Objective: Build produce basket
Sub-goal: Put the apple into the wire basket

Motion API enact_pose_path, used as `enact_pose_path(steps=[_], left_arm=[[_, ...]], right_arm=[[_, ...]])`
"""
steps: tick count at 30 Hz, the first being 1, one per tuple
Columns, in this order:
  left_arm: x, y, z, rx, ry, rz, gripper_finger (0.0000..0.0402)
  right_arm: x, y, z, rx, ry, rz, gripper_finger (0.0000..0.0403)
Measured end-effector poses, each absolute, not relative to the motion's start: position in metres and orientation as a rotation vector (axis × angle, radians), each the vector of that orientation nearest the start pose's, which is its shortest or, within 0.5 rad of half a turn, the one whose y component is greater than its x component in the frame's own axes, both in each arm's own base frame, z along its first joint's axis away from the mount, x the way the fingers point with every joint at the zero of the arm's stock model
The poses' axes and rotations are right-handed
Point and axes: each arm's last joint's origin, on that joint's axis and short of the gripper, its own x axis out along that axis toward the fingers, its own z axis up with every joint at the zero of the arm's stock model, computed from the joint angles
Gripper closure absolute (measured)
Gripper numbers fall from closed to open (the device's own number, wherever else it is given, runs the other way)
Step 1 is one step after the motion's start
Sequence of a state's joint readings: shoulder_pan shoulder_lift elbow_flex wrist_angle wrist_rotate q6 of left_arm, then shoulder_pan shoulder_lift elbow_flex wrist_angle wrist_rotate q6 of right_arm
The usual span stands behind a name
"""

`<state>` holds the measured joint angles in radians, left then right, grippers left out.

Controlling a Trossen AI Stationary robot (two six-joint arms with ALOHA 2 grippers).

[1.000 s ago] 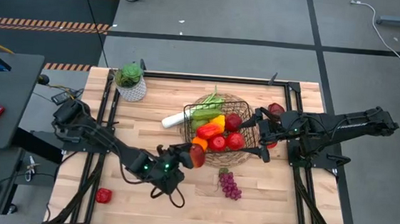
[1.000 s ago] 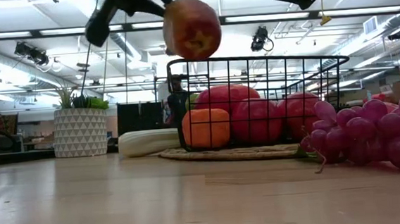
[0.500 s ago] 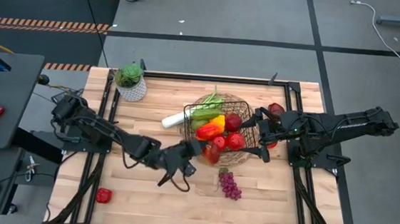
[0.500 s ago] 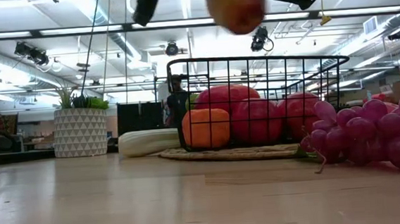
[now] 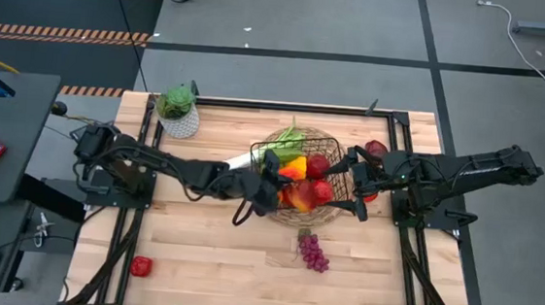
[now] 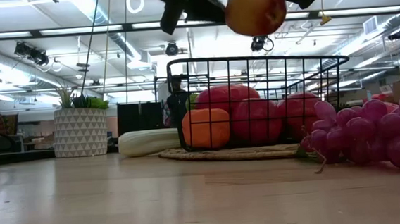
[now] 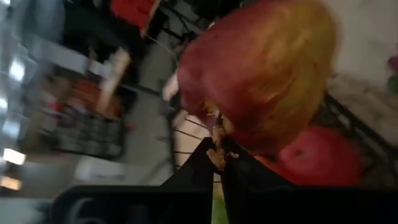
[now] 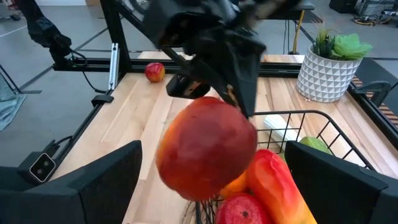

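Pale wooden planks make up the counter (image 5: pixel 196 254), framed by black rails, and near its middle in the high view we see one black wire-grid basket (image 5: pixel 338 182) resting on a round woven mat (image 6: pixel 224 153). Inside the basket we count roughly three glossy red round fruits (image 5: pixel 320 190), one orange piece (image 6: pixel 206 128) and one yellow piece (image 5: pixel 297 163), plus green leafy produce at the far rim; a long white leek (image 5: pixel 237 161) pokes out toward the upper left of the basket. One bunch of purple grapes (image 5: pixel 314 251), knobbly and matte, lies on the planks just below the basket, and one lone red fruit (image 5: pixel 142 266) sits well apart at the lower left of the frame. Two more red fruits lie by the right arm. One white pot with a triangle pattern (image 5: pixel 182 121) holding a green plant stands at the upper left. The left gripper (image 5: pixel 268 183), its fingers clenched on the stem of a smooth red-and-yellow apple (image 6: pixel 254 9), hangs over the basket's left rim with the apple above the wire. The right gripper (image 5: pixel 356 183) hovers at the basket's right edge, fingers spread wide and holding nothing.
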<state>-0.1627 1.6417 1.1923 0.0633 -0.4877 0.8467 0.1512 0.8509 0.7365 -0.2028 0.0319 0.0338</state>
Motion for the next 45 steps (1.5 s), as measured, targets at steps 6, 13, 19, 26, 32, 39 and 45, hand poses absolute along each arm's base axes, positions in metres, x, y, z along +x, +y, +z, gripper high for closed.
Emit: enact_pose_path(steps=[6, 13, 19, 26, 32, 39, 45], left_arm=[[0.369, -0.027, 0.271, 0.612, 0.522, 0.118, 0.0388], [0.365, -0.019, 0.274, 0.332, 0.619, 0.118, 0.0388], [0.363, -0.011, 0.288, 0.114, 0.690, 0.112, 0.0388], [0.364, 0.005, 0.279, -0.156, 0.751, 0.137, 0.0382], [0.364, 0.003, 0.266, -0.188, 0.842, 0.109, 0.0381], [0.365, -0.004, 0.256, -0.166, 0.903, 0.117, 0.0351], [0.363, -0.007, 0.258, -0.151, 0.927, 0.116, 0.0269]], right_arm=[[0.186, 0.027, 0.304, 0.004, 0.318, 0.113, 0.0003], [0.186, 0.027, 0.303, 0.004, 0.318, 0.113, 0.0003], [0.186, 0.027, 0.303, 0.004, 0.318, 0.113, 0.0003], [0.186, 0.027, 0.303, 0.003, 0.318, 0.113, 0.0003], [0.187, 0.027, 0.305, 0.005, 0.299, 0.113, 0.0003], [0.188, 0.028, 0.309, 0.007, 0.260, 0.114, 0.0003], [0.188, 0.028, 0.311, 0.009, 0.243, 0.114, 0.0003]])
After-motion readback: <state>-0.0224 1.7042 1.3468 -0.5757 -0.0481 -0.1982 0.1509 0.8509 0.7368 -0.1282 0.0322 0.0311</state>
